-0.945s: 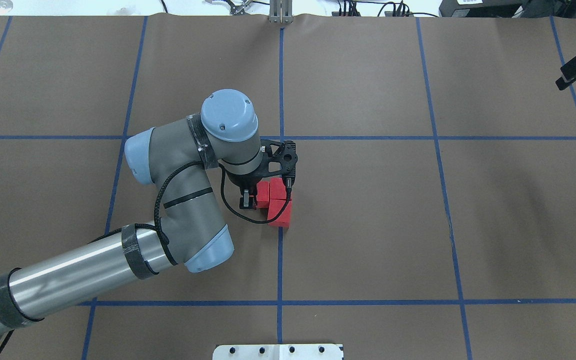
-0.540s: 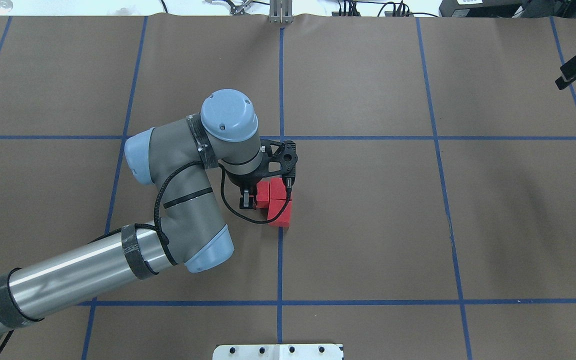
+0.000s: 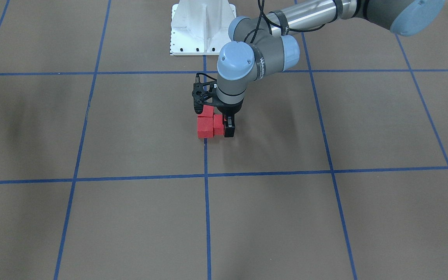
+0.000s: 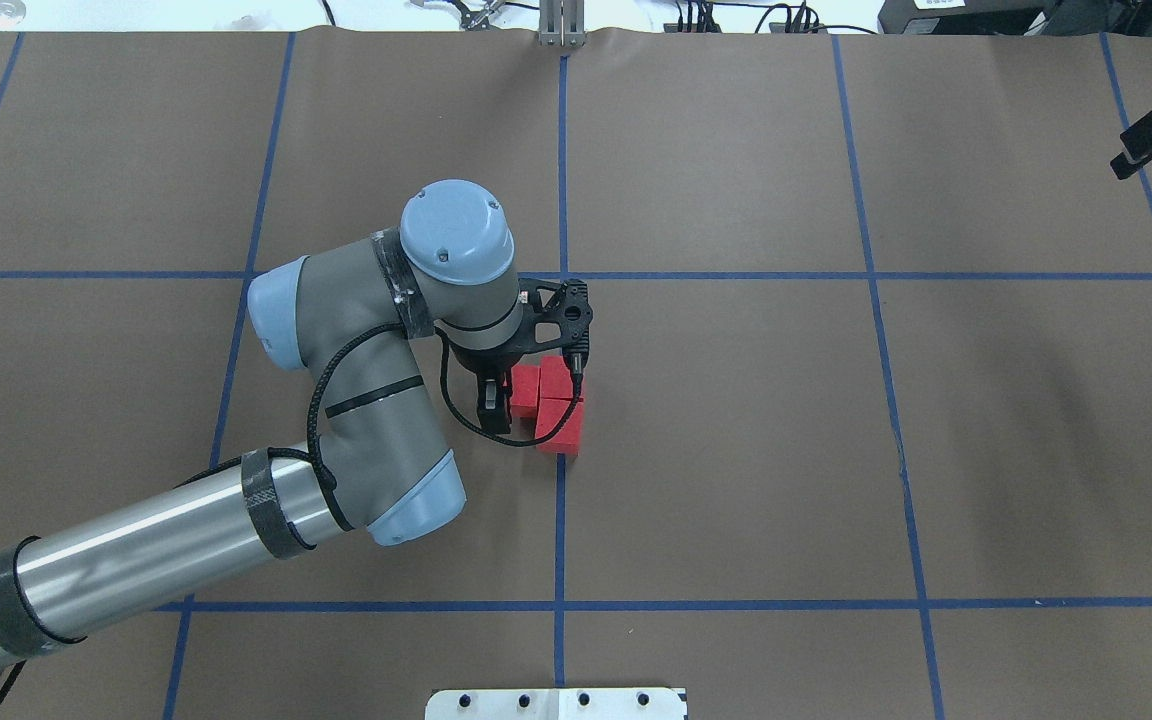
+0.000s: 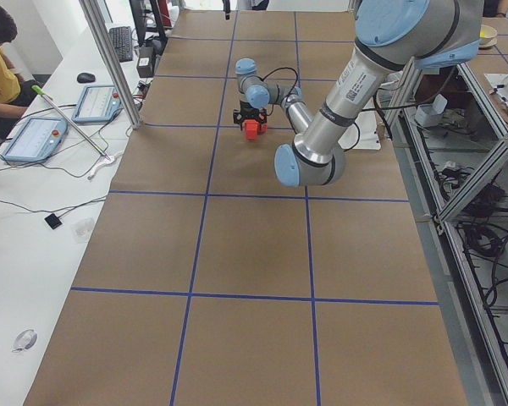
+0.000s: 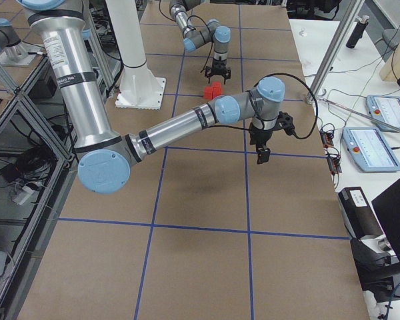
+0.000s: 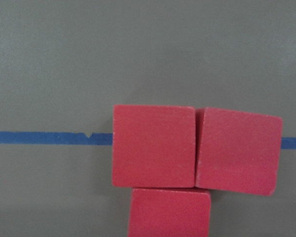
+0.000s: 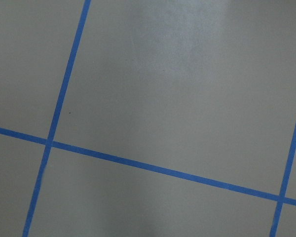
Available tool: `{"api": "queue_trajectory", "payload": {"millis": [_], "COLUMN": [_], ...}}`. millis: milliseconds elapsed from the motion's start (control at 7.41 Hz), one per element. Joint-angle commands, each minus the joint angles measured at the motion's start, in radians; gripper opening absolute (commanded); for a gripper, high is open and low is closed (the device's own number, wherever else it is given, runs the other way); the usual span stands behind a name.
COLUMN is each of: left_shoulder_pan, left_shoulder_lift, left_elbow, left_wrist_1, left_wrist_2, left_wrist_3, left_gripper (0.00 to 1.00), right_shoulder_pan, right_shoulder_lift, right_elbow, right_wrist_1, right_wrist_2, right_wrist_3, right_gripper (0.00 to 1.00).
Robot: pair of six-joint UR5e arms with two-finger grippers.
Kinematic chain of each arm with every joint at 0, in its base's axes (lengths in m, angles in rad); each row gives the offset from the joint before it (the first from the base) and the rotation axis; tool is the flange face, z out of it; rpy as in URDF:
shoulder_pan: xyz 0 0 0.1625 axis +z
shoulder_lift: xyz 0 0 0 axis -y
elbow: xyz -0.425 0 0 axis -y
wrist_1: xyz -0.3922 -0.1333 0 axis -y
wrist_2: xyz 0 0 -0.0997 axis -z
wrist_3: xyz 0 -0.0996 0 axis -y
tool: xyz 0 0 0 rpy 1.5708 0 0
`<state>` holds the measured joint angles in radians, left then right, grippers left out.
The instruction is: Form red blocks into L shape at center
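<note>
Left jaws stand at the red blocks [image 4: 561, 425]. Both dark fingers show, just beside the blocks, and they are spread, not pinching. Right jaws are a dark shape at the overhead view's upper right edge, and they are spread too. The brown counter [image 4: 736, 450] carries a blue tape grid. The left arm [image 4: 356, 400] reaches in from lower left. The three blocks sit mid-frame on the central vertical line, touching in an L.
</note>
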<state>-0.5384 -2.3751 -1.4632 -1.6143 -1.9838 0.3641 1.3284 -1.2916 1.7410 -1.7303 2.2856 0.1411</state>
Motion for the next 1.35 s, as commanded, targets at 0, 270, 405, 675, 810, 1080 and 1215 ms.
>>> {"api": "queue_trajectory", "payload": {"millis": [0, 270, 405, 675, 810, 1080, 1215], "left_shoulder_pan": [-0.005, -0.037, -0.091, -0.234, -0.298, -0.433, -0.498], "left_shoulder_lift": [0.0, 0.019, 0.06, 0.167, 0.242, 0.406, 0.495], "left_elbow": [-0.021, -0.103, -0.142, -0.18, -0.205, -0.27, -0.288], "left_wrist_1": [0.002, 0.011, 0.011, 0.011, -0.001, -0.004, -0.006], "left_wrist_2": [0.0, 0.002, 0.0, -0.006, -0.007, -0.012, -0.097], "left_wrist_3": [-0.011, -0.014, -0.016, -0.081, -0.17, -0.223, -0.316], "left_gripper": [1.0, 1.0, 1.0, 1.0, 1.0, 1.0, 1.0], "right_shoulder_pan": [0.0, 0.0, 0.0, 0.0, 0.0, 0.03, 0.053], "right_shoulder_lift": [0.0, -0.002, -0.002, -0.008, -0.011, -0.029, -0.056], "right_elbow": [0.0, 0.0, 0.0, 0.0, -0.001, -0.006, -0.006], "right_wrist_1": [0.0, 0.0, 0.0, 0.0, 0.0, 0.0, 0.0], "right_wrist_2": [0.0, 0.0, 0.002, 0.002, 0.002, 0.002, 0.002], "right_wrist_3": [0.0, 0.0, -0.002, -0.005, -0.011, -0.017, -0.02], "right_gripper": [1.0, 1.0, 1.0, 1.0, 1.0, 1.0, 1.0]}}
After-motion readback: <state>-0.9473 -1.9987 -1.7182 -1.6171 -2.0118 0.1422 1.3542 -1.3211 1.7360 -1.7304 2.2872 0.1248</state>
